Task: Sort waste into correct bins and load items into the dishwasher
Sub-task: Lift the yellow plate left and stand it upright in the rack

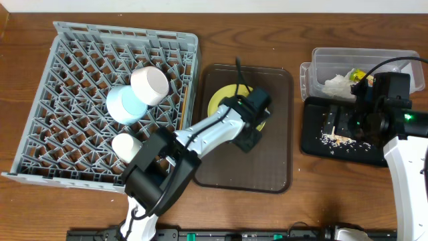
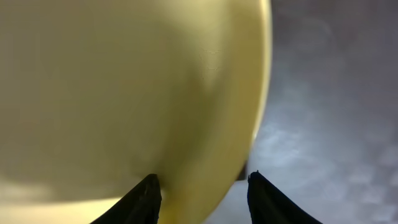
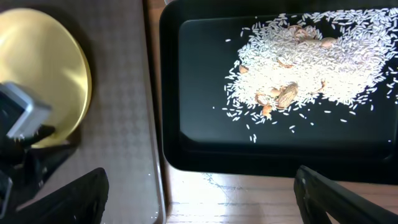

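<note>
Dark brown serving tray lies under the left gripper. Its jaws stand moderately apart with the rim of the yellow plate between them, not visibly pinching. The plate looks stiff, glossy, probably slippery and breakable (the thin rim is the only handhold), so a square bite at this near edge seems best. The tray's raised lip rings the pincer, so lift before swinging. The dish rack waits to the pincer's left with open pegs on its near side. The right gripper, spread wide, hovers well off on the other side.

wooden table | on it: grey dish rack; brown serving tray; black tray; clear tub
</note>
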Available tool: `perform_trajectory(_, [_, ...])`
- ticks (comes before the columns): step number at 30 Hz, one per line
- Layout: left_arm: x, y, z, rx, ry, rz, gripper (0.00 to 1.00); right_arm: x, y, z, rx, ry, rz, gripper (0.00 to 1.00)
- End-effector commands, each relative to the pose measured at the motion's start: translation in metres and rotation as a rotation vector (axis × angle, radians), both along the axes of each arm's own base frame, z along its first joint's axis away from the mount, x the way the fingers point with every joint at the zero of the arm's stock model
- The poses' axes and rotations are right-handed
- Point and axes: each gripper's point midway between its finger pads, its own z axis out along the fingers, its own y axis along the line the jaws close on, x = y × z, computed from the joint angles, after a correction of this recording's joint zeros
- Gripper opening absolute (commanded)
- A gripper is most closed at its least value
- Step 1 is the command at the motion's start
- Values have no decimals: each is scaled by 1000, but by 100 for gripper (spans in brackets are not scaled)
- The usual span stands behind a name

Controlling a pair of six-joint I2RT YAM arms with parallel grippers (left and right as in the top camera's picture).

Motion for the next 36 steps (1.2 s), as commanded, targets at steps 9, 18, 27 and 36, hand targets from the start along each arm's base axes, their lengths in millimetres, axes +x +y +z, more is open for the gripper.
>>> perform_trajectory(9, [-31, -11, -18, 72, -13, -95, 41, 2, -3, 7, -4, -19, -15, 93])
perform_trajectory(18, [-6, 0, -16, 153, -147, -71, 24, 2, -3, 7, -4, -19, -15, 93])
perform_trajectory(27, [-5, -2, -14, 148, -152, -71, 6, 2, -3, 7, -4, -18, -15, 93])
perform_trajectory(36, [4, -12, 58, 61, -226, -46, 6, 1, -3, 6, -4, -15, -15, 93])
